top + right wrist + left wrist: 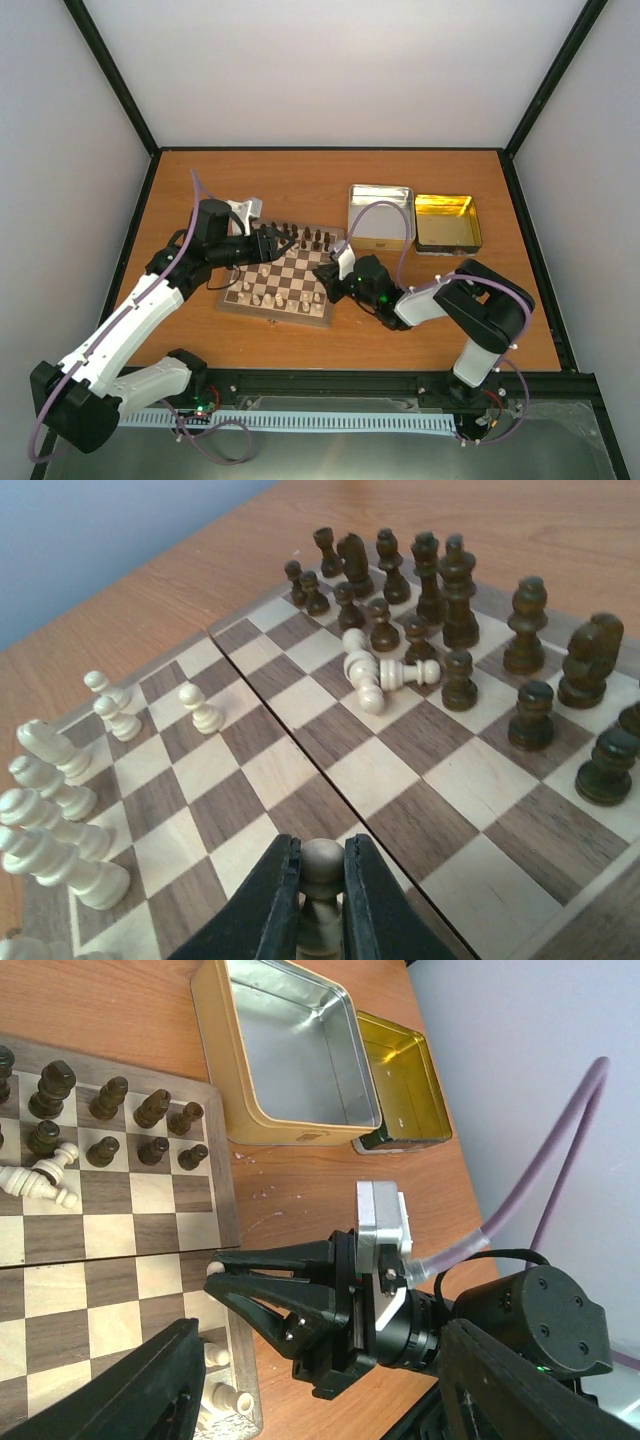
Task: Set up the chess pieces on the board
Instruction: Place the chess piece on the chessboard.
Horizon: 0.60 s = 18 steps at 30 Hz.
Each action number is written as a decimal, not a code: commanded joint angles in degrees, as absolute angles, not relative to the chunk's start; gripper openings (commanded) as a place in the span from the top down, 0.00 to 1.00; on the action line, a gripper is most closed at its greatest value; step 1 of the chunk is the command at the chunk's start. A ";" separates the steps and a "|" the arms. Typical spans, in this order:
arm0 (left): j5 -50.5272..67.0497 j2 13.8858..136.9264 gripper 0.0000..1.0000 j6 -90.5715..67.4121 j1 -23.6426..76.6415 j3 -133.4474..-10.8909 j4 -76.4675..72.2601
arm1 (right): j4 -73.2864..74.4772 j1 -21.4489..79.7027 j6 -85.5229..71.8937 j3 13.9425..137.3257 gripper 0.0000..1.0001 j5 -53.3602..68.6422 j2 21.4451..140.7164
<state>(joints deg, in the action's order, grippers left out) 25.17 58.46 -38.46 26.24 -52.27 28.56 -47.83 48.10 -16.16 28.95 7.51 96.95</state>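
Note:
The board (289, 271) lies mid-table. Dark brown chess pieces (440, 575) stand in its far rows. Cream pieces (50, 820) stand along the near-left rows, and two cream pieces (372, 672) lie on their sides by the dark pawns. My right gripper (322, 858) is shut on a cream pawn (322, 868), held upright over the board's right edge; the grip also shows in the left wrist view (215, 1270). My left gripper (276, 241) hovers over the board's far-left part, its fingers (150, 1380) wide apart and empty.
A silver tin (380, 214) and a gold tin (447, 222), both empty, stand right of the board at the back. The right arm's purple cable (400, 250) loops in front of the silver tin. Black enclosure rails frame the table.

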 commanded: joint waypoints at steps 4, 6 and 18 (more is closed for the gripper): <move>25.92 58.62 0.35 -38.14 25.74 -52.39 29.04 | -56.32 47.25 -19.42 27.39 0.87 7.32 100.72; 26.01 58.79 0.35 -38.20 25.68 -52.39 29.00 | -56.78 47.24 -19.66 27.25 0.87 6.79 101.33; 26.38 59.00 0.35 -38.17 25.71 -52.33 28.92 | -59.15 47.19 -19.44 25.52 0.81 5.75 103.40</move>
